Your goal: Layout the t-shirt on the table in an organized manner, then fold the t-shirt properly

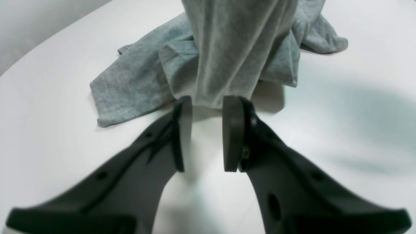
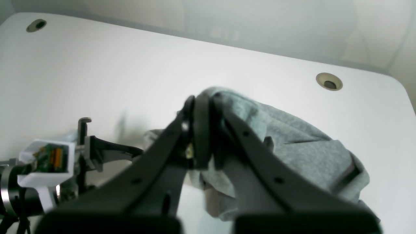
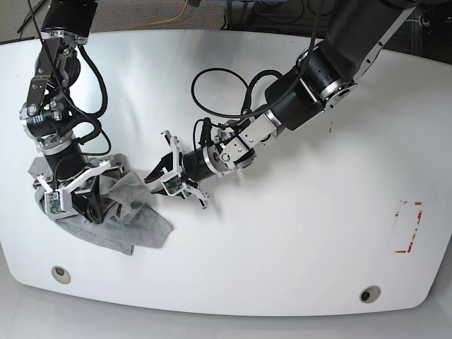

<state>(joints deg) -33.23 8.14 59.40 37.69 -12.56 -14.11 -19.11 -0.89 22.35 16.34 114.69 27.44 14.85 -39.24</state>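
The heather-grey t-shirt [image 3: 138,219] lies crumpled near the table's [image 3: 282,247] front-left corner in the base view. My right gripper [image 3: 74,201] points down into the heap. In the right wrist view it [image 2: 206,97] is shut on a fold of the t-shirt [image 2: 308,152], which drapes away to the right. My left gripper [image 3: 150,178] reaches in from the right to a raised corner of the cloth. In the left wrist view its narrow-set jaws [image 1: 208,100] sit slightly open at the lower edge of a hanging fold of the t-shirt [image 1: 227,48], while the remaining fabric lies bunched on the table [image 1: 48,97] behind.
Two small round holes [image 3: 61,274] [image 3: 369,293] sit near the table's front edge. A red rectangular outline [image 3: 409,226] is marked at the right. The left arm's black cables [image 3: 212,92] loop above the table's middle. The curved table edge runs close to the heap.
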